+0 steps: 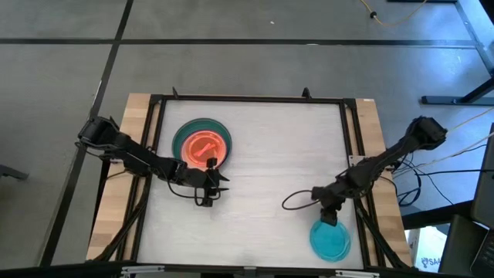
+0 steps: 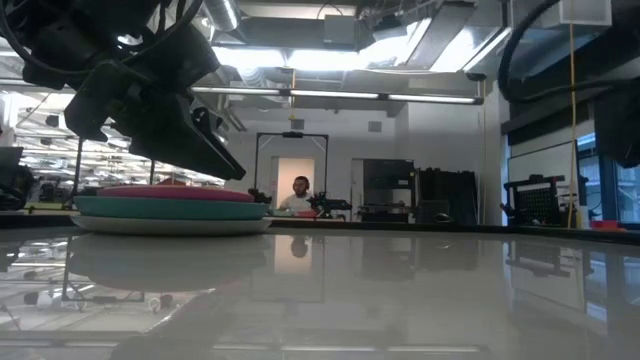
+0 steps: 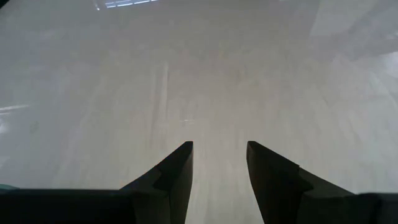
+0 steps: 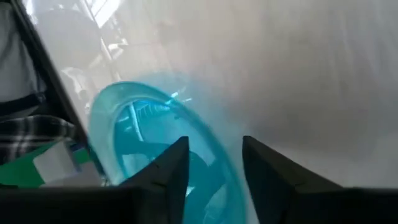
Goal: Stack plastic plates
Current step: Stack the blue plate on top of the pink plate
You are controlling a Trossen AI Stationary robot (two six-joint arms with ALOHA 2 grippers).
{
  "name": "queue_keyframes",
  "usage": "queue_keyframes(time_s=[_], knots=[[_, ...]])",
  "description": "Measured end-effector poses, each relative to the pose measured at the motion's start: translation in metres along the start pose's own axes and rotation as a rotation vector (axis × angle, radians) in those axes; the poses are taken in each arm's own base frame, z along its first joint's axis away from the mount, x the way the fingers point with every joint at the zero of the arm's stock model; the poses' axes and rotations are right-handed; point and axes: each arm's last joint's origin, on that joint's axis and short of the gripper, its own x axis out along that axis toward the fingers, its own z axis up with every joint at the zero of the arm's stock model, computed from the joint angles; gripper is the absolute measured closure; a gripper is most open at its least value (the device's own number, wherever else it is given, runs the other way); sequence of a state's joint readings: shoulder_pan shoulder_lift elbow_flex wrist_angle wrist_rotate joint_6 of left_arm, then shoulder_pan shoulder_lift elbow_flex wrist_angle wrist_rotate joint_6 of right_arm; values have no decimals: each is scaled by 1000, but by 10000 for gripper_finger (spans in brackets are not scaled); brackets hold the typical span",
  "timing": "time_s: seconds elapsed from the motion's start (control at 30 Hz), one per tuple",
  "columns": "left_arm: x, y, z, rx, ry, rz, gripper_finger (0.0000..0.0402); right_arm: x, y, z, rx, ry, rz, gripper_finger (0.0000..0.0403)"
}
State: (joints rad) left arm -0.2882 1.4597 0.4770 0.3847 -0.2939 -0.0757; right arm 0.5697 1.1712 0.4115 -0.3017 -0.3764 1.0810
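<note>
Plates sit in two spots on the pale table (image 1: pixel 262 162). Toward the far left there is a stack (image 1: pixel 202 144): a grey plate (image 2: pixel 170 226) at the bottom, a dark teal plate (image 2: pixel 165 208) on it, and a pink plate (image 2: pixel 175 192) on top, with something small and orange-red lying across the top as seen from above; what that is I cannot tell. Near the front right corner a single cyan plate (image 1: pixel 330 240) lies flat by the table's edge, well apart from the stack. The right gripper (image 1: pixel 329 218) hangs just over the cyan plate's far rim; its two dark fingers (image 4: pixel 171 171) stand parted with the rim showing between them, and I cannot tell whether they touch it. The left gripper (image 1: pixel 208 194) is just beside the stack on its near side, over bare table, its fingers (image 3: pixel 180 171) spread with nothing between them. A loop of black cable (image 1: pixel 297 201) sticks out from the right arm's wrist above the table. Beyond the table, far back in the room, a person (image 2: pixel 300 195) sits facing this way.
</note>
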Motion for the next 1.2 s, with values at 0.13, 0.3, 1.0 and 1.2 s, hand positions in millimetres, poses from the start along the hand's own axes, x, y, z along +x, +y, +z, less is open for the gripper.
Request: queue_keyframes(time_s=[0.13, 0.3, 1.0, 1.2], knots=[[0, 0, 0, 0, 1, 0, 257, 7, -2, 2, 0, 8, -27, 308], [0, 0, 0, 0, 1, 0, 257, 16, -6, 4, 8, 38, -71, 388], [0, 0, 0, 1, 2, 8, 257, -21, 0, 63, -201, -397, -226, 402], [0, 0, 0, 1, 2, 8, 257, -36, 16, 65, -190, -180, -77, 398]])
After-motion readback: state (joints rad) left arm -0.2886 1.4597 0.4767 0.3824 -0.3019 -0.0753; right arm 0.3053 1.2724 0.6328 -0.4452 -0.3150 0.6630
